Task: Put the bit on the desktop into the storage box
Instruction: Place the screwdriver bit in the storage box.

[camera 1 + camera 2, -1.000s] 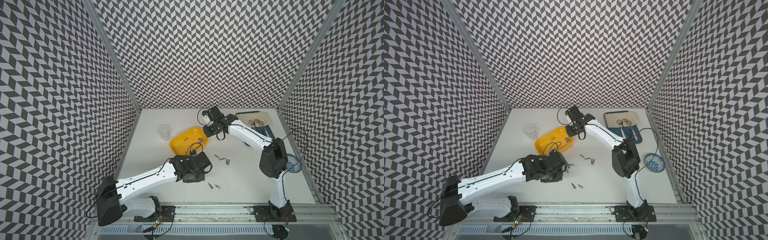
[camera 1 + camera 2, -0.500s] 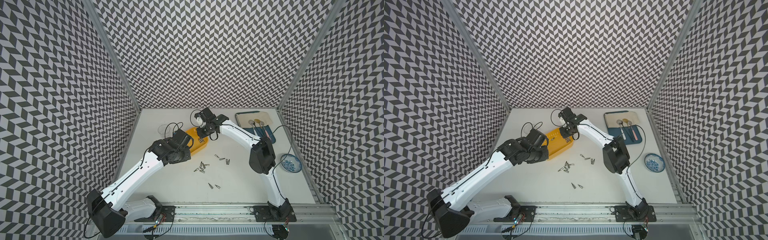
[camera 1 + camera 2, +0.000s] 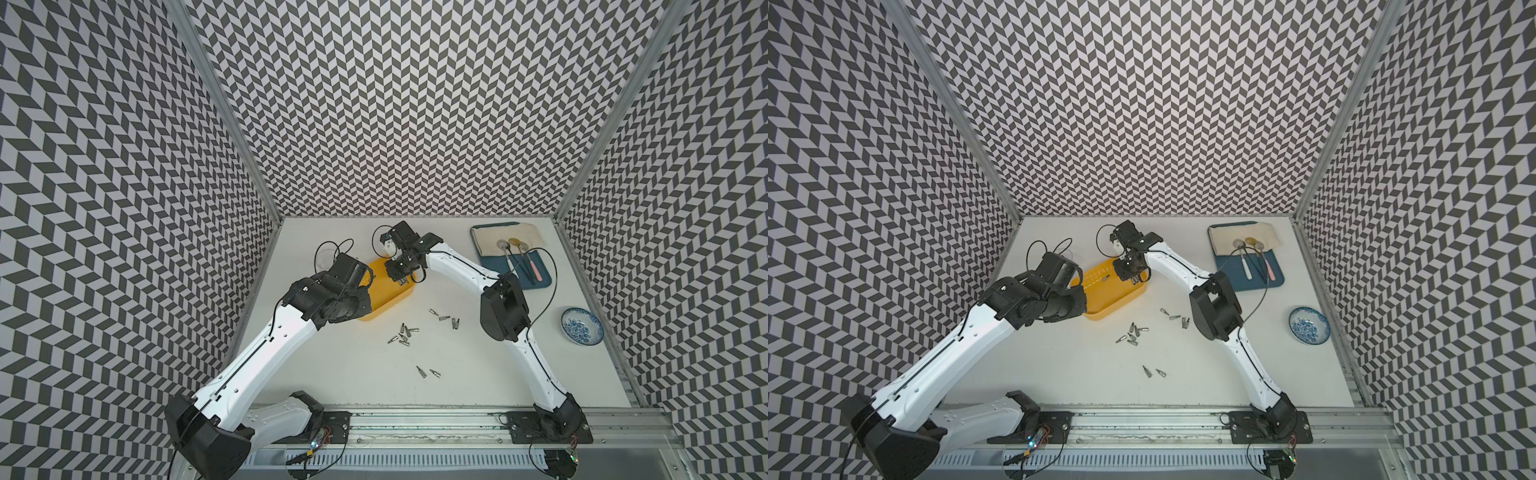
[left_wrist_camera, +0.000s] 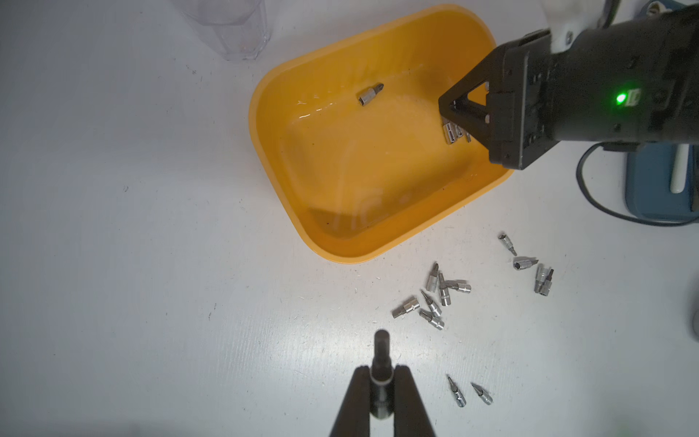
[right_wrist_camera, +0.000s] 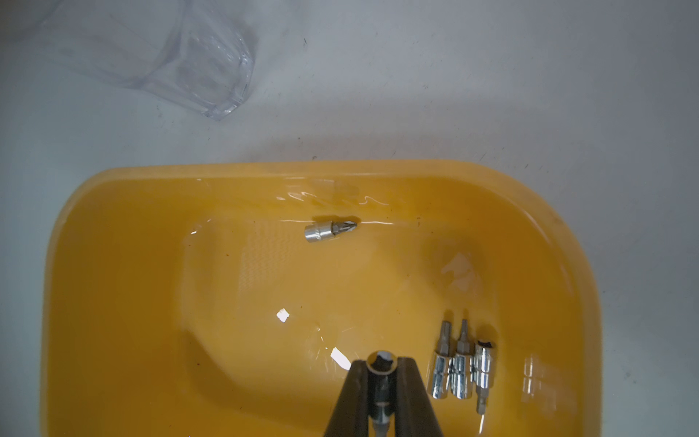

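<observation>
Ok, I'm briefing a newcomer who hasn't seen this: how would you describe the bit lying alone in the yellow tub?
Start at the yellow tub on the white table. In it, three bits lie side by side near the right claw; the lone bit lies apart, by the wall nearer the clear glass. Unlike them it is stubby, with a cross tip.

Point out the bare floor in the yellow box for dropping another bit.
Bare: the storage box floor from the lone bit to the end wall nearest the loose bits on the desktop. Crowded: beside the right gripper, where three bits lie side by side.
</observation>
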